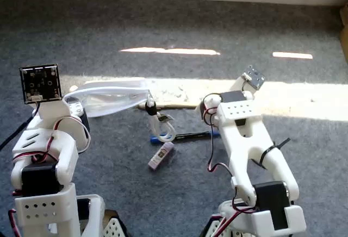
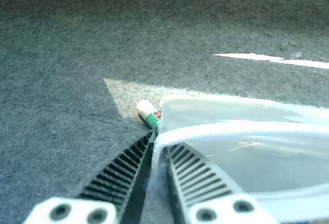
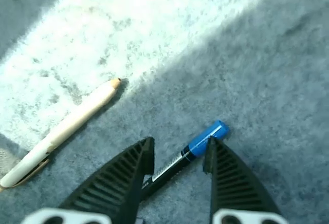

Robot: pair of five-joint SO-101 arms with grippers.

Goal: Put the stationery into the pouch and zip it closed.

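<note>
The clear plastic pouch (image 1: pixel 111 100) with the white zip edge was on the left side of the grey carpet (image 1: pixel 81 36). It was held at one end by the left gripper (image 2: pixel 158 143), whose black ribbed jaws were pressed together on the zip rim, and its free end stretched toward the middle of the scene. We could not tell how far its mouth gaped. The right gripper (image 3: pixel 178 143) stood low over the black pen with a blue end (image 3: pixel 206 134), jaws spread, and we judged that the next move turned on this relation. The pen's long axis passed at a slant through the gap between the jaws, with its blue end poking out just past one fingertip. The jaws therefore straddled the barrel without, as far as we could see, touching it. In the high view the pen lay roughly crosswise between the two arms, one end under the right arm and the other pointing toward the pouch. The right arm was plainly the nearer one, and the pouch lay beyond the pen on the left arm's side. A cream-coloured pen (image 3: pixel 67 127) lay near but apart, farther out on the sunlit strip. A small lilac-and-white tube (image 1: pixel 161 156) lay closer to the arms' bases, and a short stick with a green label (image 2: pixel 148 113) rested just beside the pouch's corner. We judged the filling barely begun, with the zipping yet to come.
</note>
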